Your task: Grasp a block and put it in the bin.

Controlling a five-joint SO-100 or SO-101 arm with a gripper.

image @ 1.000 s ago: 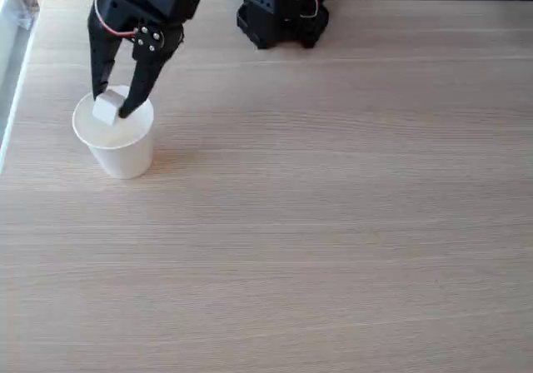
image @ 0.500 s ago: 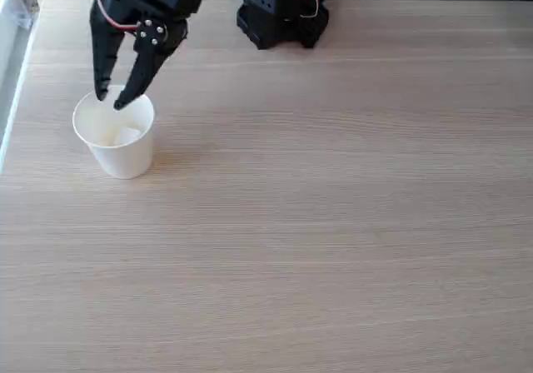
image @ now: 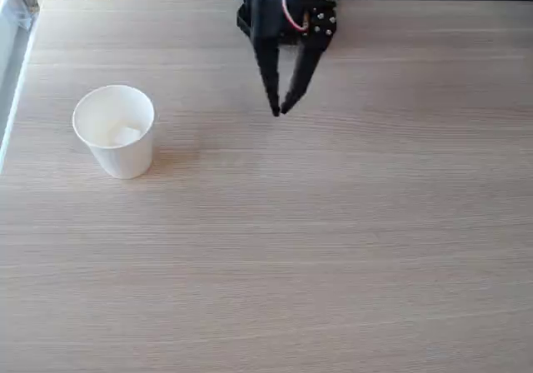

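One bin (image: 114,131) in the fixed view: a white paper cup, upright on the table (image: 333,248), toward the left side. One block (image: 127,133) inside that bin, low against the inner wall on the right of the opening; white on white, so only a faint pale shape, probably the cube lying on the bottom. One arm, black, with red and white wires at the wrist, reaching down from the far edge of the table, well to the right of the bin and farther back. One gripper (image: 281,110), pointing down at a slant toward the table, tips near the surface but whether touching cannot be told. Two fingers (image: 270,65), long and tapering, spread at the top and converging to tips together, with no gap left between them and nothing held. Well apart from the bin, with bare wood grain in between
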